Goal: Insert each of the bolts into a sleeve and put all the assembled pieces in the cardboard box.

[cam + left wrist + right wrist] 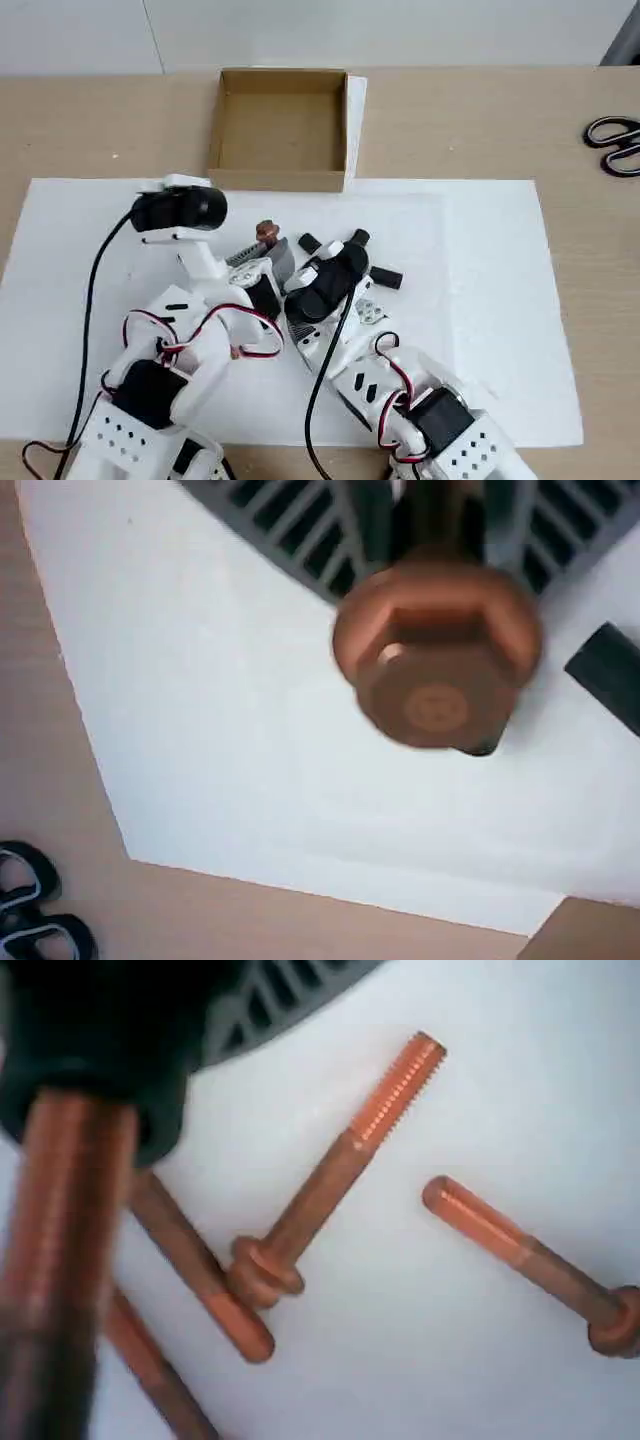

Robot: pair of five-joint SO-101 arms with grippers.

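Left fingers (270, 515) clenched on bolt (435, 655) shank, near cardboard box (280, 180); bolt rigid, smooth, probably slippery: grip shank, not head.

My work rests on a light wooden table (470, 120) with a broad white paper sheet (480, 300) spread over it, and both my grippers hang above that sheet. Straight ahead of my left gripper (266, 250), the open cardboard box (275, 181) sits on the wood, its near wall at the sheet's far edge. Short black sleeves (386, 278) lie on the paper close around my left gripper. Underneath my right gripper, loose copper bolts (335, 1165) lie flat on the paper, two touching and one apart. Far out to the right of my right gripper, off the sheet, scissors (615, 145) lie on bare wood
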